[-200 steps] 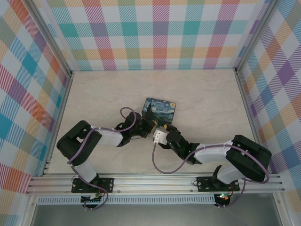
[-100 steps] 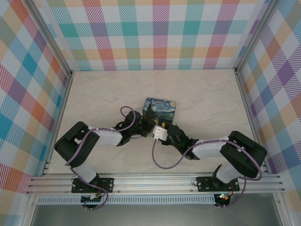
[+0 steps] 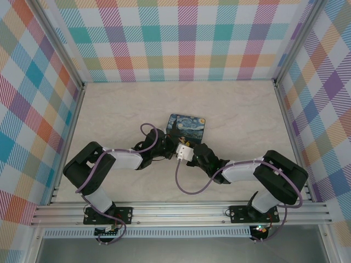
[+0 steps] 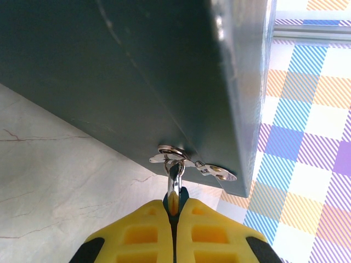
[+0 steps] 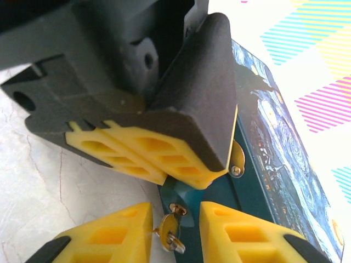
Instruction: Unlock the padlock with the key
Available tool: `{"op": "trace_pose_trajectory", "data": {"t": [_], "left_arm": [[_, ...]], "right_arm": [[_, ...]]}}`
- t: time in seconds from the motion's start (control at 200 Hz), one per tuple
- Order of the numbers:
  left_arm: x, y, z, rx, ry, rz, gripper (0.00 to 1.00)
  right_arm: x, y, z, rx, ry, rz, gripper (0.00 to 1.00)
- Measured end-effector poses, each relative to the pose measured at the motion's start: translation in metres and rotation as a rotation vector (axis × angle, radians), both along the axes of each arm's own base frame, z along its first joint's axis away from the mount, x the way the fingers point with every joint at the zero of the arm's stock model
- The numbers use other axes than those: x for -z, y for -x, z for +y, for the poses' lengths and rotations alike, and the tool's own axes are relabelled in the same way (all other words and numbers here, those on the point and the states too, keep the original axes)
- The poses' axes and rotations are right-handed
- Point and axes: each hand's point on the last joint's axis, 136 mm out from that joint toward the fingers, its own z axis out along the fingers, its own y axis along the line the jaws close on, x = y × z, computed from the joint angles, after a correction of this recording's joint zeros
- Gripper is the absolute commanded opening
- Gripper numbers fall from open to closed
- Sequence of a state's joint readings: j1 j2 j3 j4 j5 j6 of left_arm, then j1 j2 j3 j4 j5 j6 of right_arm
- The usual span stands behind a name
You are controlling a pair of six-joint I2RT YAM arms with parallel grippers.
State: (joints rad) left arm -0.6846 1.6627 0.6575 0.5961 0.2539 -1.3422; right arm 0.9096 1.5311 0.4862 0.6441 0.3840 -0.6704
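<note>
Box: a dark-blue starry-night box [image 3: 186,126] lies near the middle of the pale marble table [image 3: 120,109], just beyond the two wrists that meet at its near side.
Hasp: a silvery hasp [image 4: 189,162] sits on the box's dark teal side wall, seen from the left wrist.
Padlock: the padlock [image 4: 175,178] hangs from that hasp by its thin silvery shackle. Its small body points away from the box, toward the arms.
Left gripper: the left gripper [image 4: 173,212] has its yellow fingers [image 4: 137,233] pressed together on the padlock body, with only the shackle showing past the tips.
Key: the key [image 5: 169,230] stands in the keyhole on the padlock's teal end face. Its small ring hangs at the near end.
Right gripper: the right gripper [image 5: 175,216] has its fingers apart, one on either side of the key. The gap is wider than the key, and it cannot be told whether either pad touches it.
Arms: in the top view both arms reach inward from left and right, and their wrists are close together.
</note>
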Motion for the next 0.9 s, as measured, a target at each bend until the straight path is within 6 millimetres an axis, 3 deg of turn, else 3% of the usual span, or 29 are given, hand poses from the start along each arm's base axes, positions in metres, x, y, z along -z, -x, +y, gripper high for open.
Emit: {"op": "trace_pose_trajectory", "data": {"t": [0.465, 0.9], "left_arm": [[-0.0027, -0.0037, 0.0024, -0.015, 0.004, -0.006, 0.04], [-0.0085, -0.0056, 0.0031, -0.022, 0.012, -0.02, 0.04]], "right_arm": [[-0.0006, -0.0052, 0.0012, 0.014, -0.004, -0.004, 0.0], [-0.0084, -0.008, 0.0034, 0.068, -0.047, 0.076, 0.0]]}}
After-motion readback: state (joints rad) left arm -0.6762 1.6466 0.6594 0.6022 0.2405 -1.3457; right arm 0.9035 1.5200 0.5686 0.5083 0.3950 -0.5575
